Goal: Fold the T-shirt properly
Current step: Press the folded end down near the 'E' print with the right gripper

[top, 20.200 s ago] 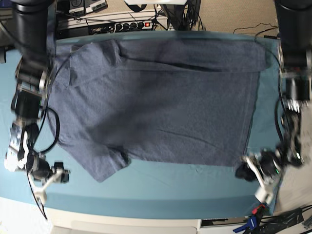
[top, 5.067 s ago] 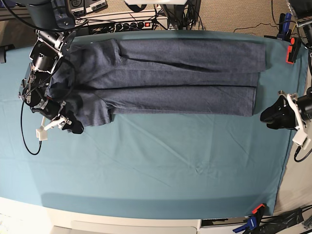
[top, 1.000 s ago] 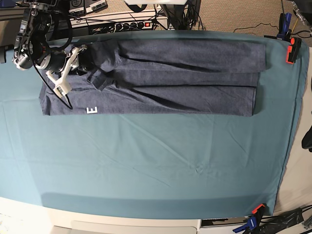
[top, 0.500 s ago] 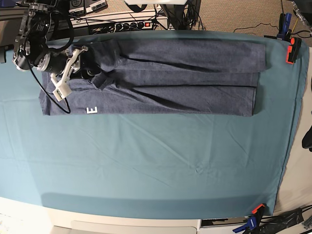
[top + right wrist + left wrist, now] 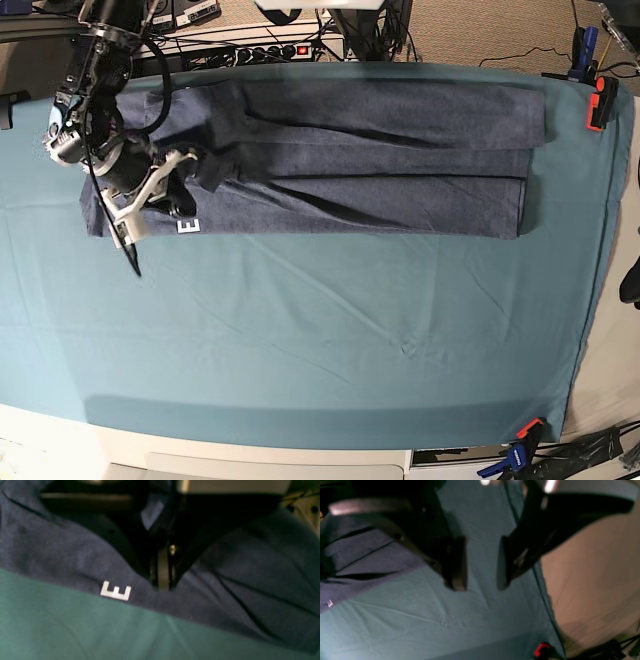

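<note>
The T-shirt [image 5: 380,150], slate-blue, lies folded into a long band across the far side of the table. A small white letter E [image 5: 189,226] shows at its near edge. My right gripper [image 5: 172,196] hovers well above the band's left end, near that letter. In the right wrist view, its fingers [image 5: 162,575] are pressed together, shut on nothing, above the T-shirt [image 5: 237,575] near the E [image 5: 115,591]. My left gripper [image 5: 480,580] hangs open over bare teal cloth, nothing between its fingers, and the T-shirt [image 5: 370,555] lies off to its left.
The teal table cloth [image 5: 320,340] covers the whole table. Clamps grip it at the far right corner [image 5: 598,100] and the near right corner [image 5: 525,432]. A power strip and cables [image 5: 270,50] run behind the far edge. A dark part of the left arm [image 5: 630,280] shows at the right edge.
My right gripper has moved toward the shirt's near edge, close to the white E, and its jaws have gone from open to shut. The left arm has moved up and to the side.
</note>
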You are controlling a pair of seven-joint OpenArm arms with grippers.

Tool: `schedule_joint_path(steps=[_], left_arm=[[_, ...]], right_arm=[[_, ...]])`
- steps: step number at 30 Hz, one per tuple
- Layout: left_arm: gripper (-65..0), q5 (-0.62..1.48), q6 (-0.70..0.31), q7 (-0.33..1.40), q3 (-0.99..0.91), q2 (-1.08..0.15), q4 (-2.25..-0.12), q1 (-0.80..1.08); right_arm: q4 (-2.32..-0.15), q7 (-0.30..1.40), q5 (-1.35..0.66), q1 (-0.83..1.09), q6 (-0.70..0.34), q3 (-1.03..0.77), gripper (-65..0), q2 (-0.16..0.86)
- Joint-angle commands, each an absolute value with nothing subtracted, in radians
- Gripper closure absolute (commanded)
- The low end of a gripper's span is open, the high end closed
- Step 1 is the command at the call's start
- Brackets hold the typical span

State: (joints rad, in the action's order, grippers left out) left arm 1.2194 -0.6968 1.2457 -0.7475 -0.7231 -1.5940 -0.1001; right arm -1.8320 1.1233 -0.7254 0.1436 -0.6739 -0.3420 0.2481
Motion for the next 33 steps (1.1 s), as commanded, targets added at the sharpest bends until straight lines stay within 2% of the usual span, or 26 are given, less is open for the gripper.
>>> schedule_joint_path(steps=[1, 12, 18, 28, 33], left_arm=[[-19.5, 1.234, -0.698, 1.22, -0.756, -0.75, -1.607, -0.107], [-19.5, 1.232, -0.698, 1.212, -0.756, -0.751, -1.607, -0.097], [-19.5, 1.232, -0.698, 1.211, -0.756, -0.751, -1.607, -0.097], [-19.5, 1.232, -0.698, 1.211, -0.756, -0.751, -1.607, -0.097], [-19.5, 1.232, -0.698, 1.211, -0.756, -0.751, -1.607, -0.097]], right_arm=[[-1.847, 1.121, -0.744, 0.133, -0.675, -0.348, 0.0, 0.26], [-1.847, 1.396, -0.989, 0.189, -0.698, -0.348, 0.0, 0.261], [-1.847, 1.396, -1.105, 0.251, -0.698, -0.348, 0.0, 0.299], [-1.847, 1.396, -1.111, 0.349, -0.698, -0.348, 0.0, 0.45], [-1.847, 1.396, -1.152, 0.372, -0.698, -0.348, 0.0, 0.483]])
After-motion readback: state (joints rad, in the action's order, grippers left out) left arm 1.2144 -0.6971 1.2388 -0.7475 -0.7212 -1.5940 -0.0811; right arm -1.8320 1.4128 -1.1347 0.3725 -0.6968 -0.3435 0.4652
